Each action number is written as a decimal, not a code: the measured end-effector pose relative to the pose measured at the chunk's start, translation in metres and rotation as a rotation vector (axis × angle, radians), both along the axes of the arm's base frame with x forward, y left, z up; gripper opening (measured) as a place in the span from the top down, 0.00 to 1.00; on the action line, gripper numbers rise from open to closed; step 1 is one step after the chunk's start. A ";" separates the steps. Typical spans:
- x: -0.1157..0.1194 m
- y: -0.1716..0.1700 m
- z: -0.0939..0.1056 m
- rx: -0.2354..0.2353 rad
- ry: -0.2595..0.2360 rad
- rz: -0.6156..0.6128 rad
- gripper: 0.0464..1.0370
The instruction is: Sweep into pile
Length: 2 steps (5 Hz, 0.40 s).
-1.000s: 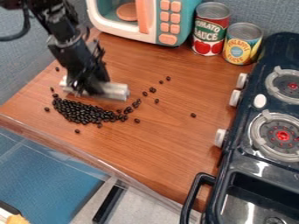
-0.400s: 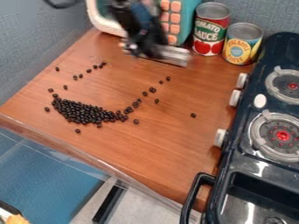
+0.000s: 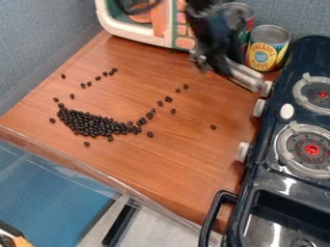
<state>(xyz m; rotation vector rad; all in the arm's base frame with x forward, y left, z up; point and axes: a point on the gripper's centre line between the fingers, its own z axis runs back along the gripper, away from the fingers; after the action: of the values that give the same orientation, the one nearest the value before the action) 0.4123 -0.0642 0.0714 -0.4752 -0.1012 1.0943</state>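
Observation:
My gripper [image 3: 222, 65] hangs over the back right of the wooden table, in front of the cans, with a pale, metallic-looking sweeping bar [image 3: 246, 77] at its lower end. The bar lies at a slant close to the stove's edge. A dense heap of dark beans [image 3: 93, 124] rests at the left front of the table. From the heap a thin trail of beans [image 3: 149, 115] runs up to the right, and more loose beans [image 3: 98, 78] lie behind it at the back left. A lone bean [image 3: 213, 127] sits off to the right.
A toy microwave [image 3: 134, 30] stands at the back. Behind my gripper is a tomato can [image 3: 243, 12], partly hidden, beside a pineapple can [image 3: 267, 48]. The toy stove [image 3: 268, 171] with its knobs, burners and sink borders the table's right side. The table's front edge [image 3: 84, 171] slopes down rightward.
My gripper has swung with the bar from behind the heap, past the microwave, to the back right near the stove. The heap has barely changed; loose beans at the back left are now uncovered.

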 end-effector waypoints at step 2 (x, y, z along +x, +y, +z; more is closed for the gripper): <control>0.011 -0.007 -0.019 0.116 -0.017 -0.180 0.70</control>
<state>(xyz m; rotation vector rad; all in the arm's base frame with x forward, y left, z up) 0.4234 -0.0716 0.0525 -0.3822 -0.1337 0.9023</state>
